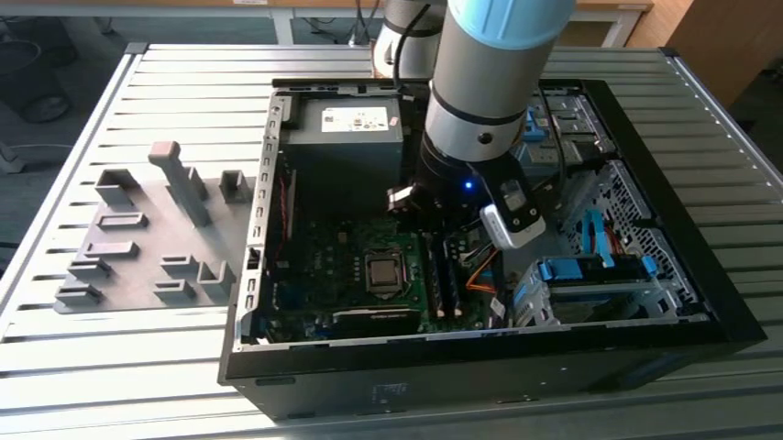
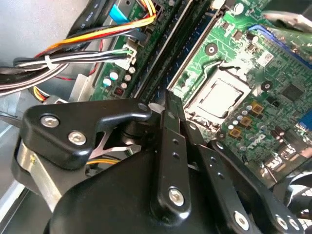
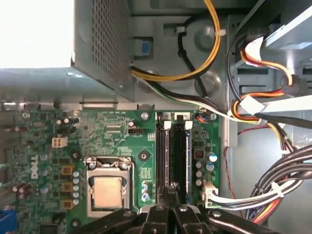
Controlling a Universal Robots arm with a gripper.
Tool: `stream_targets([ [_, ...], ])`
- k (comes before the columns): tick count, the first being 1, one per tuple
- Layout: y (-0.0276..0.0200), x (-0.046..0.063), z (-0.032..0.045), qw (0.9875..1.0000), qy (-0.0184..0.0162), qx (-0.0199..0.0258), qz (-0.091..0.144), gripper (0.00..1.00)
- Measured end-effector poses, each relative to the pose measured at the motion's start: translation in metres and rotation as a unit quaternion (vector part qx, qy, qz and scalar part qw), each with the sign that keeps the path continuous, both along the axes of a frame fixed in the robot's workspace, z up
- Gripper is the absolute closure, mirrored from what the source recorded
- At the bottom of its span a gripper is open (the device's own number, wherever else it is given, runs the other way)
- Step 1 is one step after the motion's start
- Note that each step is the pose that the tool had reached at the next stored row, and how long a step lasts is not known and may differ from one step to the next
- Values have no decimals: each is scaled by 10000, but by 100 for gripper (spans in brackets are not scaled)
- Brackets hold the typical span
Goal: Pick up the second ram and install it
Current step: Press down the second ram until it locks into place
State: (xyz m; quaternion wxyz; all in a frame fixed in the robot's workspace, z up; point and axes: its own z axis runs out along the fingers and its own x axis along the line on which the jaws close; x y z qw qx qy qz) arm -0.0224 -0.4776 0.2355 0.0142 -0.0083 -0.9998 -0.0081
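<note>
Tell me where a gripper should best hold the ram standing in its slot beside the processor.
Probably pinch the ram by its upper long edge, fingers on its two flat faces, coming straight down: it stands on edge, with the neighbouring slot close beside.

The arm [image 1: 496,82] hides the motherboard's [image 1: 336,266] upper RAM slot ends in the exterior view. The gripper [image 3: 170,214] is cut off by the frame edge in the first wrist view, covering the slots' [image 3: 173,156] near ends. No module sits between its fingertips.
</note>
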Motion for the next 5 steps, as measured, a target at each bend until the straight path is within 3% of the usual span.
stream_targets([
  [5,0,0,4,10000,0,-1,0,89],
])
